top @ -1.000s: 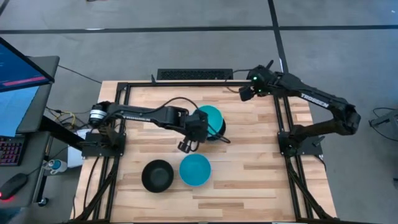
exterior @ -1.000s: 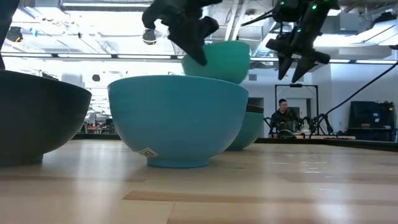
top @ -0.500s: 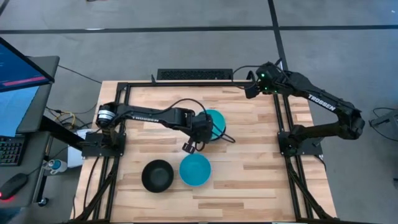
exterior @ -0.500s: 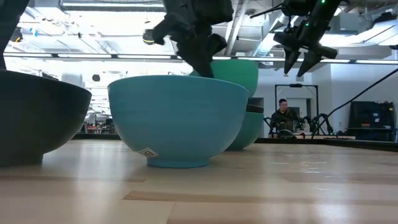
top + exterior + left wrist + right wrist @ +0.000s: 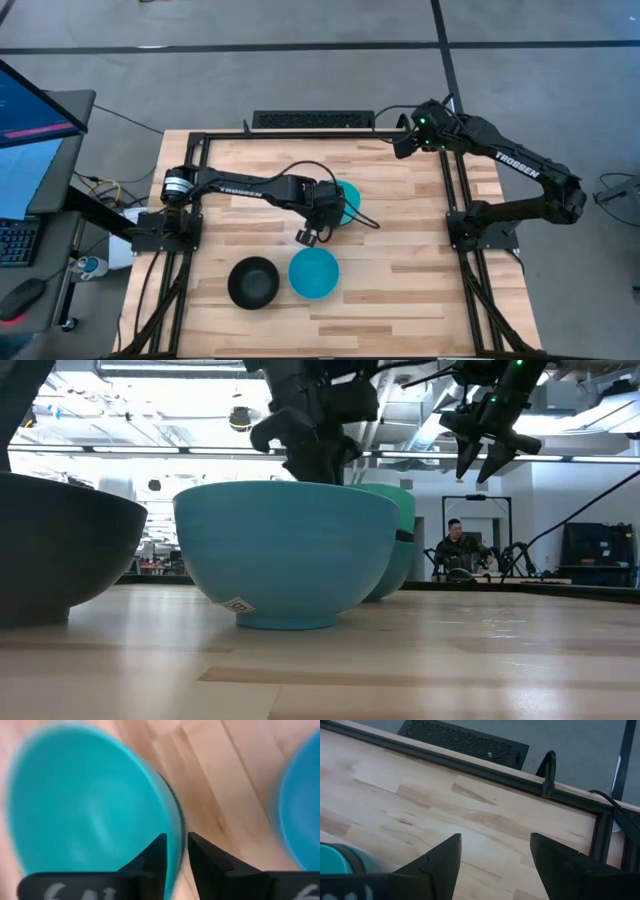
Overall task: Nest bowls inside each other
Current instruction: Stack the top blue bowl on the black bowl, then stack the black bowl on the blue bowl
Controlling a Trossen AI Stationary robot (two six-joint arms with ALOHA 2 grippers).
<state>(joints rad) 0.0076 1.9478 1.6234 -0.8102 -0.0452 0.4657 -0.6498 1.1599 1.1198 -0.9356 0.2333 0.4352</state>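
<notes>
My left gripper [image 5: 312, 228] is opening on the teal-green bowl [image 5: 345, 198] at the table's middle. In the low view that bowl [image 5: 398, 508] stands level in a black bowl [image 5: 404, 536], which sits in a cyan bowl [image 5: 398, 572]. A second cyan bowl [image 5: 314, 273] and a second black bowl [image 5: 253, 282] rest on their bases near the front edge. The near cyan bowl [image 5: 285, 550] hides most of the stack in the low view. My right gripper [image 5: 403, 143] hangs open, high over the far right corner. My left gripper is letting go of the teal-green bowl's rim [image 5: 175, 837] on the side toward the table's near edge. One finger [image 5: 156, 857] is inside the bowl and the other [image 5: 202, 857] outside. The fingers come from above, slanting down. The bowl sits upright in the stack.
A black frame rail [image 5: 470, 766] runs along the table's far edge, with a dark grille [image 5: 313, 119] behind it. Bare wood [image 5: 420, 270] lies to the right of the bowls. A person [image 5: 455, 550] sits far behind the table.
My left gripper has come down and a little toward the table's right, loosening its hold. The teal-green bowl, raised and tilted a second ago, has sunk level into the black bowl of the stack. My right gripper has drawn slightly up and toward the far right corner.
</notes>
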